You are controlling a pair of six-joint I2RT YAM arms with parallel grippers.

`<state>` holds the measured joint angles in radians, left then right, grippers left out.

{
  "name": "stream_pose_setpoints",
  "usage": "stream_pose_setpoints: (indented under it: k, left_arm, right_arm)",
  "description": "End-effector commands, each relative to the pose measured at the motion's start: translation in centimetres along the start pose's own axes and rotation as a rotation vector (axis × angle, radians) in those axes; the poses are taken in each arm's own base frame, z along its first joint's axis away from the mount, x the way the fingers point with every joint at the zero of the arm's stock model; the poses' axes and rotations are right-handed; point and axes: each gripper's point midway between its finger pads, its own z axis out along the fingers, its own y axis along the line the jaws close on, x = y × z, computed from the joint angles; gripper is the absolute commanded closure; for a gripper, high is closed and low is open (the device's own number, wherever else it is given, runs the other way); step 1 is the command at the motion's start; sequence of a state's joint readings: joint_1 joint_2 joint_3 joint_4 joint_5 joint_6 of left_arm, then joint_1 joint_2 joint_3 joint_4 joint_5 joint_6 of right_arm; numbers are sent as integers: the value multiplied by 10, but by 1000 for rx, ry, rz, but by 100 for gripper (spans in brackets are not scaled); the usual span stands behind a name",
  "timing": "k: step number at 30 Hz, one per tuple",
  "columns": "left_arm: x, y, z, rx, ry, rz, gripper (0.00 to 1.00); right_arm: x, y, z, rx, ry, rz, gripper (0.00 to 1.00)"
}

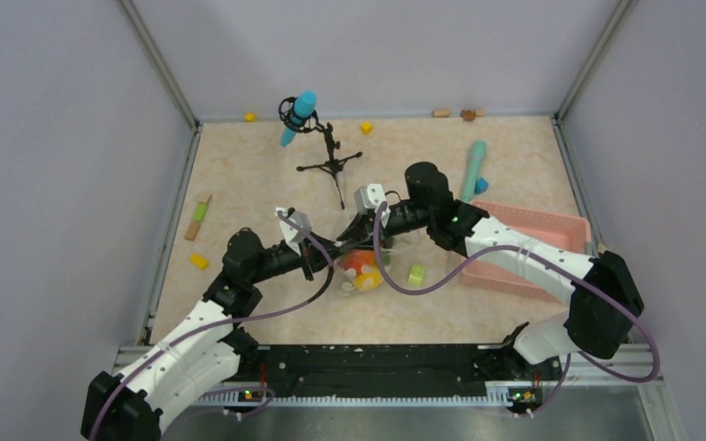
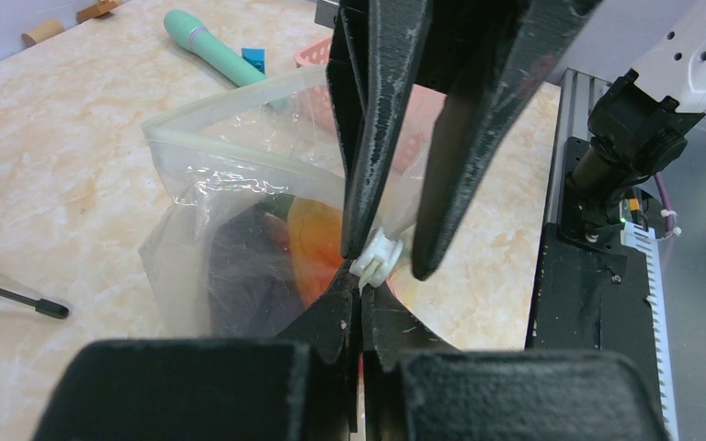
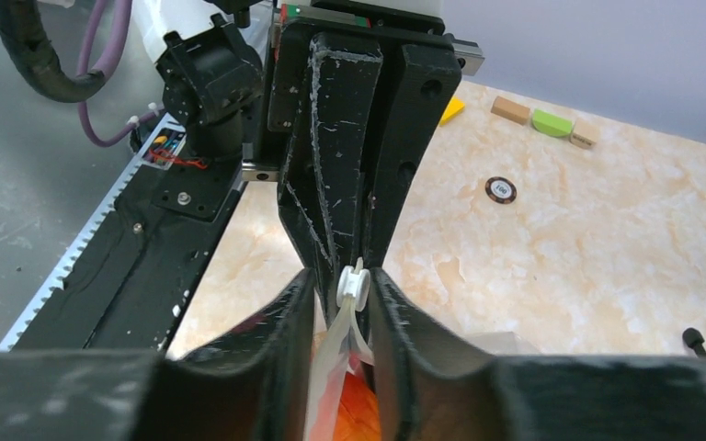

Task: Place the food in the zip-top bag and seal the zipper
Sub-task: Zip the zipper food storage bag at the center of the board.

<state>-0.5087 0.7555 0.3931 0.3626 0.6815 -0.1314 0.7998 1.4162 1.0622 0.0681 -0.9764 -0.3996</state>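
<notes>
Sealing looks to be the step in hand. The food (image 2: pixel 317 243) already sits inside the zip-top bag (image 2: pixel 193 230), which lies on the table (image 1: pixel 257 175) at the centre of the overhead view, where both arms meet. Through the clear film in the left wrist view I make out an orange piece, a dark purple mass to its left and a trace of green above them. No toy produce shows loose on the table near the bag.

The left gripper (image 2: pixel 360 299) has its fingers pressed together on the bag's edge, low in the centre of its own view, just under a small white slider (image 2: pixel 377 262). The right gripper (image 3: pixel 345 289) has a finger on either side of that slider with bag film between. The fingers stand narrowly apart, and I cannot tell whether they are actually pinching it.

The zipper (image 2: pixel 230 103) runs as a pale strip toward the upper left of the left wrist view and bows outward, so the mouth seems not yet shut.

The next move probably calls for one gripper anchoring the corner while the other draws along the strip, with the film kept taut.

The pink basket (image 1: pixel 552 225) at the right of the overhead view appears empty, though an arm hides part of it.
</notes>
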Motion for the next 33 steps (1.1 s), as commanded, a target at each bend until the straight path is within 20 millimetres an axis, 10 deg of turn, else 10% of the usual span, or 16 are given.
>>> stream_pose_setpoints:
  k: [1, 9, 33]
  left_arm:
    - [-26, -1, 2, 2, -53, 50, 100]
    - [-30, -2, -1, -19, -73, 49, 100]
    - [-27, 13, -34, -228, -194, 5, 100]
  right_arm:
    - [-22, -6, 5, 1, -38, -51, 84]
    - [-6, -15, 8, 11, 18, -66, 100]
    - [14, -62, -32, 331, 247, -166, 100]
